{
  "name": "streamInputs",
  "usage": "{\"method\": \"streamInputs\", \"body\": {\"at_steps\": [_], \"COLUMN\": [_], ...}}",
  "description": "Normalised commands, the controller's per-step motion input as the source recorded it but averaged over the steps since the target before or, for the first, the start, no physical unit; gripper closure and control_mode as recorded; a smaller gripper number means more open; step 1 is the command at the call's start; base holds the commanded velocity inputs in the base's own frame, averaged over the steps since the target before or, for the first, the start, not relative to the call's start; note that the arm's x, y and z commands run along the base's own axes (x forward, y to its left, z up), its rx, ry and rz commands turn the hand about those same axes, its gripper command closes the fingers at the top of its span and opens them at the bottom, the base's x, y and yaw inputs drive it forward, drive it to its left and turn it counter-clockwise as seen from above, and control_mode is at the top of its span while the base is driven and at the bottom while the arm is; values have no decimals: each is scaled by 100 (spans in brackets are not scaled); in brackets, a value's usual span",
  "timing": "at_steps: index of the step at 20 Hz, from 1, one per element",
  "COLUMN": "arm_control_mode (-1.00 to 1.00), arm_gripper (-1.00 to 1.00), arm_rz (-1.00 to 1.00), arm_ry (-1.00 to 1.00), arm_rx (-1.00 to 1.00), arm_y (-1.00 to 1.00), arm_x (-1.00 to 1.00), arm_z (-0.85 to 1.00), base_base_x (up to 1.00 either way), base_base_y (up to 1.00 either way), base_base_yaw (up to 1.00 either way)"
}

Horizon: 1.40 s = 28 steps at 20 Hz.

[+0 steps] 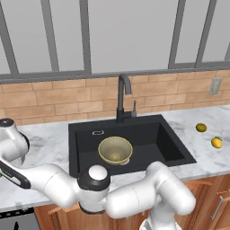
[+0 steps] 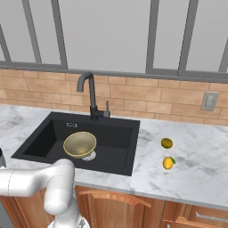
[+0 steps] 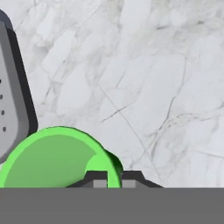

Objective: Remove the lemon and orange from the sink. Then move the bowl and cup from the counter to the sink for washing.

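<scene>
Hand view: hand [image 3: 113, 178] pinches cup [image 3: 52, 157] rim; no writing.

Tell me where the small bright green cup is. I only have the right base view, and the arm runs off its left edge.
Observer: In the hand view the small bright green cup sits on the white marbled counter, its mouth towards the camera, right at the gripper.
Operator: Jaws on it?
Observer: Yes. They're shut, with one finger tip inside the rim and the other outside, pinching the cup's wall.
Operator: Anything close to it?
Observer: A grey object with a dark edge is beside the cup. I can't tell what it is, or whether the two touch.
</scene>
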Motion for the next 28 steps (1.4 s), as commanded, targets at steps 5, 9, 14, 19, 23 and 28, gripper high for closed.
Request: {"method": "streamInputs", "body": {"at_steps": [5,9,14,19,23,28], "arm_control_mode": [-100,-100,-100,-100,-100,-100], "arm_gripper": [100,100,100,100,100,100], "arm_rz": [0,0,0,1,2,1], "arm_ry": [0,0,0,0,0,0], "arm_rx": [0,0,0,0,0,1], "arm_y": [-20,-28,-34,-38,-38,-37], "arm_x": [-15,-14,-14,-16,-17,-16], "arm_z": [0,5,8,12,19,25], "base_base_x": [0,0,0,0,0,0], "base_base_y": [0,0,0,0,0,0], "base_base_yaw": [0,0,0,0,0,0]}}
